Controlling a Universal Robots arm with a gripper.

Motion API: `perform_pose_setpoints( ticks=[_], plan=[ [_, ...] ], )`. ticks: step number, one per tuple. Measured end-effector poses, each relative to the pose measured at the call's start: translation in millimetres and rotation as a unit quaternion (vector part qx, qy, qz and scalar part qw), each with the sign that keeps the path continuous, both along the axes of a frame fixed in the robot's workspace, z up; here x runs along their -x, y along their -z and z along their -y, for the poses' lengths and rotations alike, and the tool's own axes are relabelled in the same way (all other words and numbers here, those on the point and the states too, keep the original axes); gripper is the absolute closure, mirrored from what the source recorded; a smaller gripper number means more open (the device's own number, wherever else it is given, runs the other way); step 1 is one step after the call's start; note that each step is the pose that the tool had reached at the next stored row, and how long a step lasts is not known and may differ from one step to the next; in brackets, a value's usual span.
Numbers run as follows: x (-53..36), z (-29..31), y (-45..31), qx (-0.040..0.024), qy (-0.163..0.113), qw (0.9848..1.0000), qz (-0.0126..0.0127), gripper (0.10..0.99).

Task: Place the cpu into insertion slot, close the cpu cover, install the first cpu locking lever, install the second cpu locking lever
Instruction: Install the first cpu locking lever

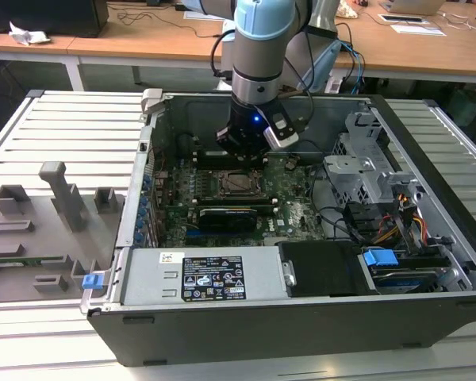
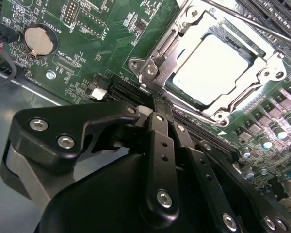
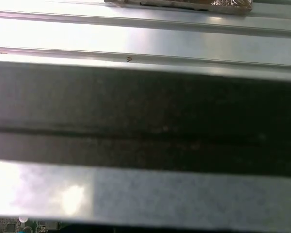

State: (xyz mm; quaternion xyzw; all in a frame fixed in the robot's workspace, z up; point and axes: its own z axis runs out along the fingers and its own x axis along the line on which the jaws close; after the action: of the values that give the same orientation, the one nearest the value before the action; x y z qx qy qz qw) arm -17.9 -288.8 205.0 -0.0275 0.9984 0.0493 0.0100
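Note:
The cpu (image 2: 213, 68) lies flat in the insertion slot (image 1: 239, 183), silvery face up, on the green board. The cpu cover (image 2: 269, 73) lies down over it, framing the chip through its window. A thin metal lever (image 2: 252, 22) runs along the socket's far side, and another lever arm (image 2: 166, 46) lies along the near side. My gripper (image 2: 156, 101) hovers just beside the socket's corner hinge with its black fingers (image 2: 161, 141) pressed together and nothing between them. In the exterior view the gripper (image 1: 243, 157) hangs right above the socket's back edge.
The open computer case (image 1: 147, 127) walls me in. Around the socket are a coin battery (image 2: 39, 40), a black card slot (image 2: 128, 90), a long black card (image 1: 230, 216), the power supply (image 1: 214, 278), a drive cage (image 1: 365, 171) and cables (image 1: 397, 222). A grey fixture tray (image 1: 47, 214) lies outside, at the exterior view's left.

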Motion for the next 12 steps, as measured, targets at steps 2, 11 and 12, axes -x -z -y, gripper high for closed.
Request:
perform_pose_setpoints(
  ticks=[2,11,12],
  plan=[
    [0.0,0.0,0.1,0.0020,0.000,1.0000,0.0000,0.980],
    [-0.4,-0.1,-0.1,0.0084,0.000,1.0000,0.0001,0.980],
    [-0.4,-0.1,-0.2,0.0083,0.000,1.0000,0.0001,0.980]
  ],
)
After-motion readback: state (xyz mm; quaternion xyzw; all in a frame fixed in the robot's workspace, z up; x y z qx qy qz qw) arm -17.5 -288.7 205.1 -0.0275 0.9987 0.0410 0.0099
